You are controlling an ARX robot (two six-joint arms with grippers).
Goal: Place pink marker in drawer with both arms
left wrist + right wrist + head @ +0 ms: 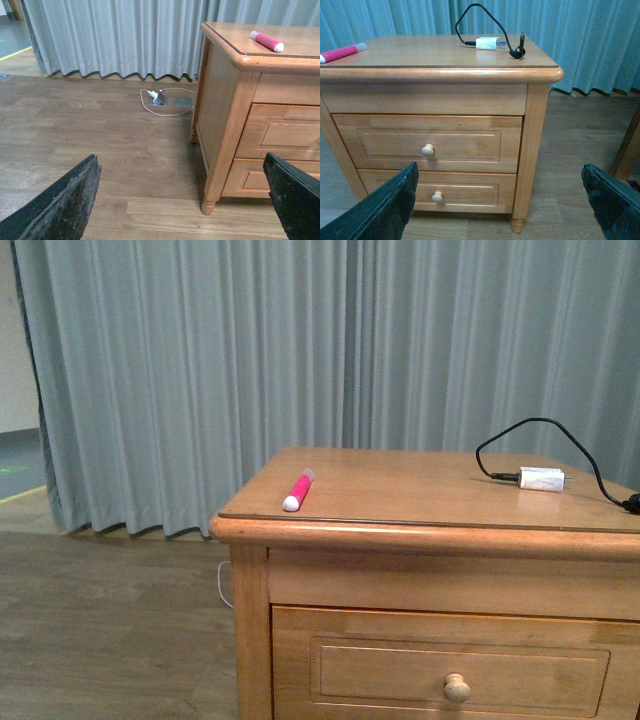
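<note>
Lying near the worktop's [400, 490] front left corner, the pink marker [298, 490] points its white cap forward. The drawer [400, 668] beneath is closed. A white charger [541, 479] sits well apart on the right. Grey curtains [250, 360] hang behind, above wood flooring [100, 630]. The left end effector [180, 165] and right end effector [500, 172] are spread wide, holding nothing.

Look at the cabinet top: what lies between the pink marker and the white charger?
Bare wood only. In the front view the cabinet top shows nothing between the pink marker and the charger, whose black cable starts right at it.
</note>
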